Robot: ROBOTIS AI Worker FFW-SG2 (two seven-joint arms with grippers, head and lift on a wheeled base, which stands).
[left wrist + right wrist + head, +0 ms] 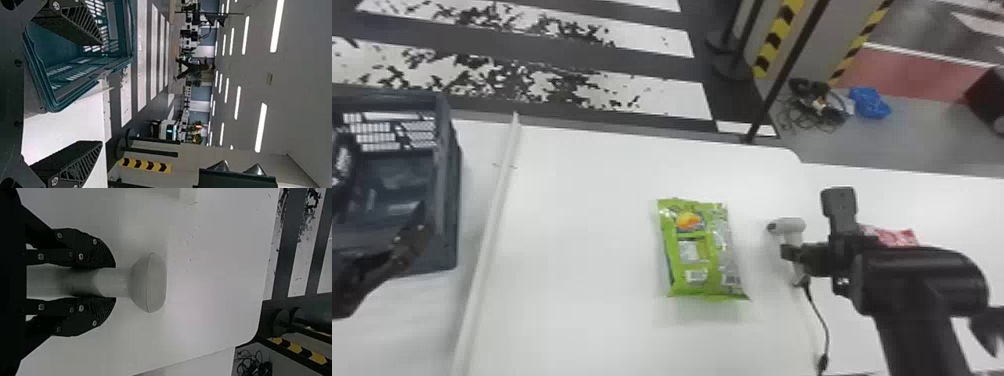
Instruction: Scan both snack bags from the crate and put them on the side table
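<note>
Two snack bags, both lying outside the crate (448, 167). Item one, red snack bag (899, 237): lying on the side table (957, 200), beyond my right arm and partly hidden by it; I am counting it as scanned and delivered, by its place alone. Item two, green snack bag (699, 250): lying flat on the main surface (582, 225), well apart from the crate; I am listing its transfer as outstanding, and its scan as probably the step in hand, though I cannot tell whether it has been read.

Fingers, right (100, 252): one set, clamping the handle of the scanner (148, 282). I am holding it just to the right of the green bag, with the scanner's nose facing the bag's near side and no contact showing between them.

Fingers, left (78, 160): one set, spread apart with nothing between them. I am keeping them beside the crate; the green bag is lying well off to their right, between them and the scanner, touching neither set.
</note>
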